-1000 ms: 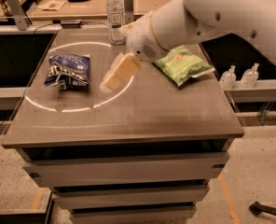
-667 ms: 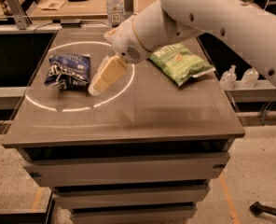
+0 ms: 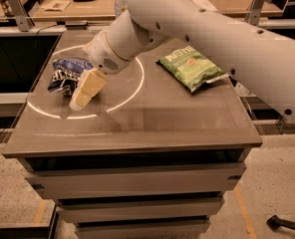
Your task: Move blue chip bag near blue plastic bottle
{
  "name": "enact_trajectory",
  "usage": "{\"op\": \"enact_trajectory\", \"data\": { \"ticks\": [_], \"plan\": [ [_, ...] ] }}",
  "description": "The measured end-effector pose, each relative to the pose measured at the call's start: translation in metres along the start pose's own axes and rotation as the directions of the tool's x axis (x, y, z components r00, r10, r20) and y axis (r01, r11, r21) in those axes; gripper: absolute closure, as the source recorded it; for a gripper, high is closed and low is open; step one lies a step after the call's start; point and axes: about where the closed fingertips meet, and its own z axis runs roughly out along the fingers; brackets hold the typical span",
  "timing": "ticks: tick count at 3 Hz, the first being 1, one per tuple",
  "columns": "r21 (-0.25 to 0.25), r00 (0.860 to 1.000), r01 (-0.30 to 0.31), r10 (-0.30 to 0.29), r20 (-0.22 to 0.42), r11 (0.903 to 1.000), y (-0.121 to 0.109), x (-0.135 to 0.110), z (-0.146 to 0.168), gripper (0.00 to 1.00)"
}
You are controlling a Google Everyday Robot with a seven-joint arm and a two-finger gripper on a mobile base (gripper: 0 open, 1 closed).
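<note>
Counter (image 3: 162, 123), near to far.

1. Gripper (image 3: 79, 102): over the left half of the counter, about midway between the near and far edges. It is tilted, tips pointing down toward the near left corner. The cream fingers are fully open and grip nothing.
2. Blue bag (image 3: 65, 72): flat on the counter near the left edge, just behind and left of the gripper. Its right side sits against or under the fingers; contact cannot be confirmed.
3. Green bag (image 3: 190, 67): right half of the counter toward the far edge, well apart from the blue bag.
4. Arm: enters from the right, crosses above the far right corner, bends near the middle of the far edge, and slopes down-left to the wrist.
5. Bottle (image 3: 119, 3): at or beyond the far edge, largely hidden by the arm.
</note>
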Motion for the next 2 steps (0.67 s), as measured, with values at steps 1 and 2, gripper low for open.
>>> {"op": "enact_trajectory", "data": {
  "ticks": [1, 2],
  "plan": [
    [0.024, 1.0, 0.001, -0.001, 0.011, 0.9997, -0.008, -0.003, 0.02, 0.0],
    [0.057, 1.0, 0.007, -0.009, 0.028, 0.9983, -0.024, 0.007, 0.037, 0.0]
  ]
}}
